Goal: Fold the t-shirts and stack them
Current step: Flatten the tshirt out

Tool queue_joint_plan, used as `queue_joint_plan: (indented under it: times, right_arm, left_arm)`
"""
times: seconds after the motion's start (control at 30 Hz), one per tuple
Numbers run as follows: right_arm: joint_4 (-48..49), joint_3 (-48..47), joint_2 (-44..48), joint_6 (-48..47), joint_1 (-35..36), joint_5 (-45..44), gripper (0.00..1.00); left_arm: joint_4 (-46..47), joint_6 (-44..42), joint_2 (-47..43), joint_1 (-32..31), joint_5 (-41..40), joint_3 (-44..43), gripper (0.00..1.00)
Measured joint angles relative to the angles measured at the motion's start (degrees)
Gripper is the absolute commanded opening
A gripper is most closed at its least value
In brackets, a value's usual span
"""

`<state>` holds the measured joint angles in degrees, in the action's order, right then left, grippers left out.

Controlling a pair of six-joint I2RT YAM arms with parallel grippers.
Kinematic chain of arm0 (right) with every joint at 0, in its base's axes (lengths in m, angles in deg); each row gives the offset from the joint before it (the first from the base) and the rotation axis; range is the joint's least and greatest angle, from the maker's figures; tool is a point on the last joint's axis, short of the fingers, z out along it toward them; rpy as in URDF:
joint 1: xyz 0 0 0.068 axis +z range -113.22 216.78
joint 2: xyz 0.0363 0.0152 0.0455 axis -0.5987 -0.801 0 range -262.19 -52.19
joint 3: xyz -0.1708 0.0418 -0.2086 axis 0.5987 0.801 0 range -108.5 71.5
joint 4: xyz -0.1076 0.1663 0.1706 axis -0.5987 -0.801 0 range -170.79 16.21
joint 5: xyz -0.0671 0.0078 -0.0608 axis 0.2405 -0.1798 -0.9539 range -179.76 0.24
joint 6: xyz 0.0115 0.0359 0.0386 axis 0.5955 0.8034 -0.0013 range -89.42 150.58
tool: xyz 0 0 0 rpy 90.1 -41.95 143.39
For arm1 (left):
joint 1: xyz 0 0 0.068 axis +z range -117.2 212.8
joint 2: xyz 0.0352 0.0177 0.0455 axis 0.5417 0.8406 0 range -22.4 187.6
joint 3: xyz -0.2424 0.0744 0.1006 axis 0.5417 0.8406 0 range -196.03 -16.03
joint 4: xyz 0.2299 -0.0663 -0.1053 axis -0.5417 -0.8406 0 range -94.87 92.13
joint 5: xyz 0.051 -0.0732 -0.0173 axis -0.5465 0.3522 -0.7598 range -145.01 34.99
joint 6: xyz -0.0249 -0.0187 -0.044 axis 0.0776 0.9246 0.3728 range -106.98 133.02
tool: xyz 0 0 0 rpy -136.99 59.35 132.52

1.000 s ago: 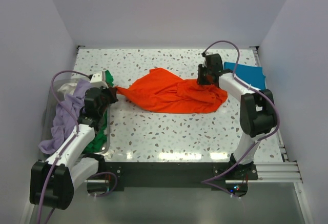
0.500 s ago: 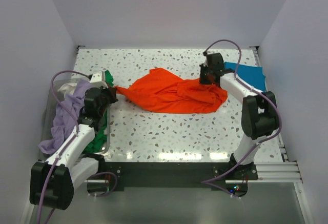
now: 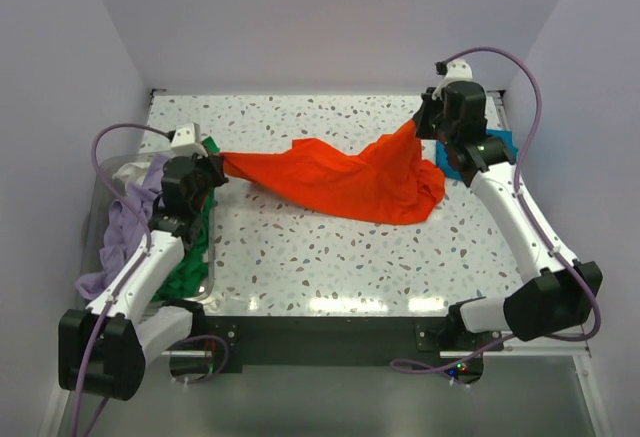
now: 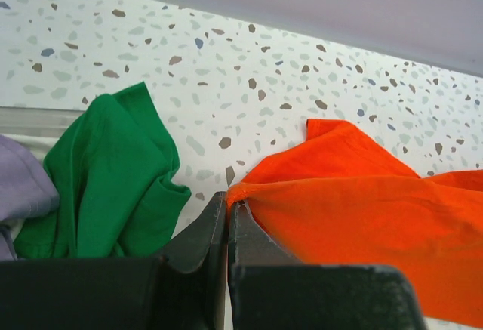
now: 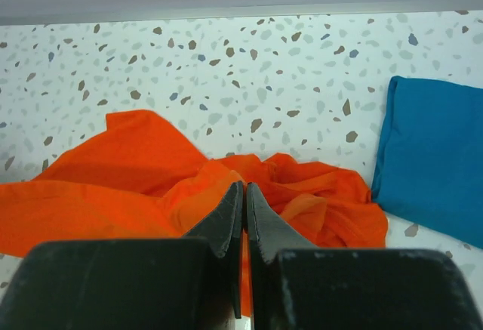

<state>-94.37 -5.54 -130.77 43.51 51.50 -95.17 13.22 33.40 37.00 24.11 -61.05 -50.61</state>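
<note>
Left tool (image 4: 228,198) is pinched tight on an edge of the orange t-shirt (image 4: 355,217), with its arm bent at the elbow behind it. Right tool (image 5: 243,188) is clamped on it too, arm bent sharply at the elbow behind.

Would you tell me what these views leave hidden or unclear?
Teal t-shirt: the right arm covers its middle in the top view; the right wrist view cuts it off at the edge.
Green t-shirt: the left arm hides part of it in the top view.
Orange t-shirt: how much cloth the left gripper and right gripper pinch, hidden between their shut jaws in the wrist views.
</note>
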Motion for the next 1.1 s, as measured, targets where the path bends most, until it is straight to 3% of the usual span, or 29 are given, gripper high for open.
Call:
queue_joint_plan:
  times: [0.37,0.5,0.8,1.1]
  right_arm:
    - [-2.6,2.9,1.7,-0.3,0.0,-2.7,0.0]
    - [-4.2,1.3,4.1,-0.3,0.0,-3.1,0.0]
    - [-8.7,-17.7,15.1,-1.2,0.0,-3.7,0.0]
    - [-9.9,-33.3,21.5,-3.7,0.0,-2.6,0.0]
  left_arm:
    - [-0.8,-0.4,-0.3,0.0,0.0,-1.9,0.0]
    - [-3.5,-0.5,-0.1,0.0,0.3,-6.7,0.0]
    - [-6.6,-1.6,-4.1,0.0,3.1,-23.4,0.0]
    - [-7.5,-2.1,-13.2,0.0,4.2,-32.0,0.0]
